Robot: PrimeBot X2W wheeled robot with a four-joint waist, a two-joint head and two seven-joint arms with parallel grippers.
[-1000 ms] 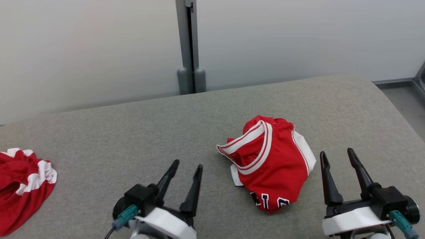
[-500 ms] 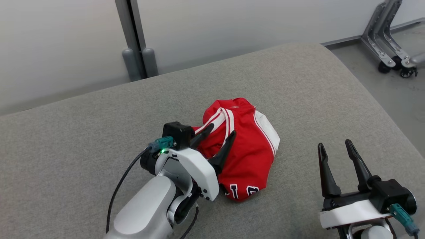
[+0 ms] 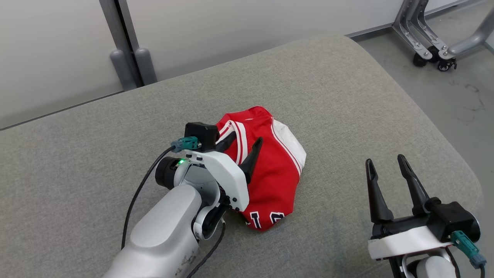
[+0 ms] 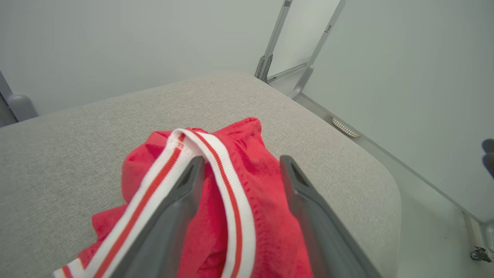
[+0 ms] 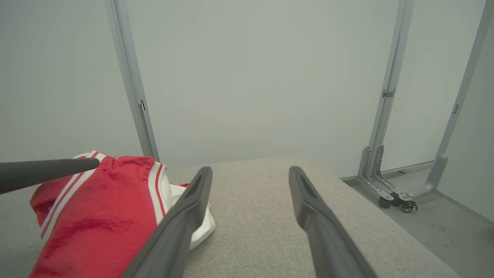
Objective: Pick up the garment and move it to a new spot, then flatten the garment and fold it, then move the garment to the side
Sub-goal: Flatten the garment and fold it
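The garment (image 3: 278,173) is a red jersey with white-and-red striped trim, lying crumpled on the grey cushioned surface (image 3: 347,96). My left gripper (image 3: 245,138) is open and reaches into the top of the pile. In the left wrist view the striped trim (image 4: 227,170) drapes over one finger and runs down between both, with the left gripper (image 4: 242,160) not closed on it. My right gripper (image 3: 385,160) is open and holds nothing, to the right of the garment and apart from it. The right wrist view shows the right gripper (image 5: 251,170) beside the garment (image 5: 96,208).
The cushioned surface rounds off at its right edge, with grey floor (image 3: 463,116) beyond. A wheeled metal frame (image 3: 428,42) stands on the floor at the far right. A grey post (image 3: 127,58) rises against the wall behind the surface.
The head camera has swung right, so the picture has shifted left. My left arm has reached forward and right onto the garment, fingers still open. The right gripper has shifted and turned a little.
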